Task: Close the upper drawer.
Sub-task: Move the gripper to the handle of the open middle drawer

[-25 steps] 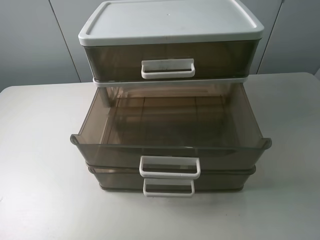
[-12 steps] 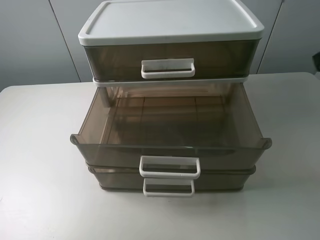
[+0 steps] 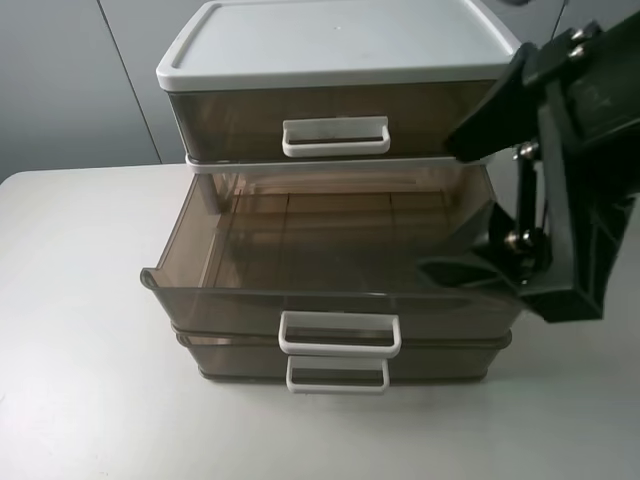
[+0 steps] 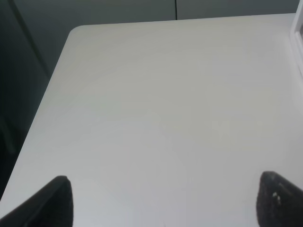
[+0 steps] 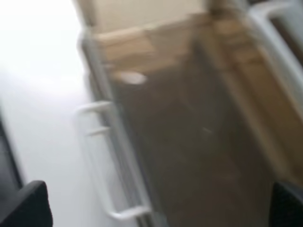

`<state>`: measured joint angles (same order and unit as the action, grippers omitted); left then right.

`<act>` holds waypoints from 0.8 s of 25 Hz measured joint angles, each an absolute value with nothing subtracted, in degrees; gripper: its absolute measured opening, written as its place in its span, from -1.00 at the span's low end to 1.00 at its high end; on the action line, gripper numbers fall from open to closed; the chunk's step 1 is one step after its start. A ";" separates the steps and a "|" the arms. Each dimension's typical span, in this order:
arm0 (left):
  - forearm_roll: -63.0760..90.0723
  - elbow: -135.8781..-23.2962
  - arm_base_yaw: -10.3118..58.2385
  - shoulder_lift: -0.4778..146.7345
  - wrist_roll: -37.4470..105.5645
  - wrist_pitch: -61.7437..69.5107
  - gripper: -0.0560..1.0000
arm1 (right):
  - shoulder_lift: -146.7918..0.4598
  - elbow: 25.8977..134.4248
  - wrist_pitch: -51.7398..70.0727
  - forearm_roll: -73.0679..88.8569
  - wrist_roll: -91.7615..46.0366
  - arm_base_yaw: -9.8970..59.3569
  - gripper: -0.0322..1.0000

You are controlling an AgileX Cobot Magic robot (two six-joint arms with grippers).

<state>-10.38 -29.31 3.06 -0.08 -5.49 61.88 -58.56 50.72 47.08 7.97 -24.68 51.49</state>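
The upper drawer, smoky brown-grey with a white loop handle, is pulled far out of the three-tier unit and is empty. My right gripper is open and hangs above the drawer's right side, jaws wide apart. The right wrist view is blurred; it shows the drawer and its handle below the open right gripper. My left gripper is open and empty over the bare table; it does not show in the exterior high view.
The taller top-tier drawer is shut under the white lid. The bottom-tier drawer stands slightly out beneath the upper one. The white table lies around the unit. The unit's edge shows in the left wrist view.
My right gripper has come in from the right edge and now hangs open over the upper drawer's right side. The drawers have not moved.
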 joint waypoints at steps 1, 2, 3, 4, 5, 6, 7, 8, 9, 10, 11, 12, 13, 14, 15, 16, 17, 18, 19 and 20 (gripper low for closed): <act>-10.38 -29.31 3.06 -0.08 -5.49 61.88 0.51 | -59.48 50.72 46.81 10.12 -26.02 53.01 0.41; -10.38 -29.31 3.06 -0.08 -5.49 61.88 0.51 | -60.49 50.72 46.37 11.81 -26.96 54.25 0.41; -10.38 -29.31 3.06 -0.08 -5.49 61.88 0.51 | -61.59 50.72 46.16 13.71 -27.58 55.00 0.41; -10.38 -29.31 3.06 -0.08 -5.49 61.88 0.51 | -62.51 50.72 46.06 15.51 -28.40 55.54 0.41; -10.38 -29.31 3.06 -0.08 -5.49 61.88 0.51 | -63.61 50.80 46.01 16.76 -29.05 55.90 0.41; -10.38 -29.31 3.06 -0.08 -5.49 61.88 0.51 | -64.69 50.80 46.01 18.28 -29.69 56.02 0.41; -10.38 -29.31 3.06 -0.08 -5.49 61.88 0.51 | -65.54 50.80 46.01 19.52 -30.51 56.16 0.41; -10.38 -29.31 3.06 -0.08 -5.49 61.88 0.51 | -66.53 50.80 46.01 20.84 -31.42 56.26 0.41; -10.38 -29.31 3.06 -0.08 -5.49 61.88 0.51 | -67.47 50.80 46.33 22.15 -32.50 56.39 0.41; -10.38 -29.31 3.06 -0.08 -5.49 61.88 0.51 | -68.30 50.80 46.57 23.87 -33.56 56.50 0.41; -10.38 -29.31 3.06 -0.08 -5.49 61.88 0.51 | -68.95 50.80 46.82 25.59 -34.93 56.50 0.41; -10.38 -29.31 3.06 -0.08 -5.49 61.88 0.51 | -69.67 50.80 47.10 26.89 -36.23 56.50 0.41; -10.38 -29.31 3.06 -0.08 -5.49 61.88 0.51 | -70.37 50.80 47.33 28.23 -37.42 56.50 0.41; -10.38 -29.31 3.06 -0.08 -5.49 61.88 0.51 | -71.07 50.80 47.67 29.46 -38.29 56.50 0.41; -10.38 -29.31 3.06 -0.08 -5.49 61.88 0.51 | -71.66 50.80 48.09 30.44 -39.23 56.50 0.41; -10.38 -29.31 3.06 -0.08 -5.49 61.88 0.51 | -72.38 50.80 48.47 31.15 -40.07 56.50 0.41; -10.38 -29.31 3.06 -0.08 -5.49 61.88 0.51 | -73.17 50.80 48.86 31.80 -40.73 56.50 0.41; -10.38 -29.31 3.06 -0.08 -5.49 61.88 0.51 | -73.87 50.80 49.23 32.30 -41.40 56.50 0.41; -10.38 -29.31 3.06 -0.08 -5.49 61.88 0.51 | -74.74 50.80 49.46 32.42 -41.81 56.50 0.41; -10.38 -29.31 3.06 -0.08 -5.49 61.88 0.51 | -75.76 50.80 49.70 32.42 -42.04 56.50 0.41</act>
<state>-10.38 -29.31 3.06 -0.08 -5.49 61.88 -75.76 50.80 49.70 32.42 -42.04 56.50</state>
